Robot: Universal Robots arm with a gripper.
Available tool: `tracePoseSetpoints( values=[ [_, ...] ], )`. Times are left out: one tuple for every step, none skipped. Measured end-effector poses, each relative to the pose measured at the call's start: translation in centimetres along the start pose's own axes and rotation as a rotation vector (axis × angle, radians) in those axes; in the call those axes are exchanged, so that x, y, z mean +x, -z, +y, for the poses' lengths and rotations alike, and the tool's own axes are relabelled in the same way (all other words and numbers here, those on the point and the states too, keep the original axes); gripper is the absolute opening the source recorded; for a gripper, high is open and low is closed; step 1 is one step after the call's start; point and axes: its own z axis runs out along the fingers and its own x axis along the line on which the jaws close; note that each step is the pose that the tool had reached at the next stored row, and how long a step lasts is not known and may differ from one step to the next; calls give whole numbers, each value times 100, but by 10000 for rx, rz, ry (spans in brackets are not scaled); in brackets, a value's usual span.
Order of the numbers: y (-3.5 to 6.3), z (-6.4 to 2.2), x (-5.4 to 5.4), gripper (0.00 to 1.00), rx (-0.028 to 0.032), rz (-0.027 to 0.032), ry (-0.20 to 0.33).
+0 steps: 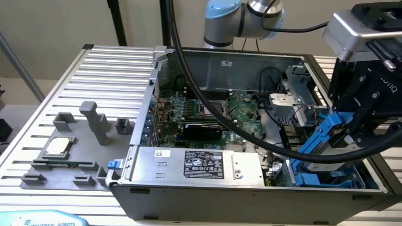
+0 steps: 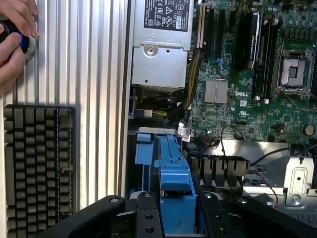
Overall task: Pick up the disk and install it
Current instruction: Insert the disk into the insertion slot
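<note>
We see the end effector [image 1: 344,137] low over the near corner of an open computer case [image 1: 207,197], its black fingers [image 1: 359,123] closed on the disk [image 1: 319,140]. The disk is off the desk [image 1: 107,66] and inside the outline of the case, held on edge and tilted. From here we make out mainly its bright blue frame rather than its face. In the wrist view the same blue frame [image 2: 174,173] sits squeezed between the two finger bars of the end effector [image 2: 177,210].

Directly beneath the end effector lies a bay with more blue plastic rails [image 1: 326,178]. We cannot tell whether the held disk touches them. Just beside the end effector, along the front of the case, sits a large grey metal box [image 1: 195,165] with a black-and-white label. Beyond that box, deeper in the case, the green circuit board [image 1: 217,110] lies flat. A thick black cable [image 1: 207,101] swings across the case to the end effector.

Well apart from the end effector, outside the case on the desk, a grey holder block [image 1: 75,162] carries a small square silver chip [image 1: 58,147].

In the wrist view a person's hand [image 2: 9,62] rests on a round black and blue knob [image 2: 22,40] on the desk, far from the end effector, beside a dark gridded panel [image 2: 39,163].
</note>
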Motion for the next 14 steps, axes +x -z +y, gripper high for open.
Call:
tracePoseSetpoints(
  values=[
    [-7, 1, 1, 33, 1, -12, -1],
    [-15, 1, 1, 33, 2, -27, -1],
    [-22, 1, 2, 33, 3, -42, -2],
    [-28, 1, 2, 33, 5, -59, -2],
    [-34, 2, 3, 33, 7, -81, -3],
    [-40, 2, 2, 33, 9, -107, -4],
    [-47, 2, 2, 33, 11, -135, -5],
    [-54, 3, 2, 33, 12, -168, -6],
    [-61, 3, 2, 33, 14, -196, -6],
    [-68, 3, 3, 33, 16, -222, -6],
    [-79, 3, 3, 33, 17, -249, -7],
    [-87, 3, 4, 33, 19, -265, -7],
    [-94, 3, 4, 33, 20, -278, -8],
    [-99, 3, 5, 33, 21, -285, -8]
  ],
)
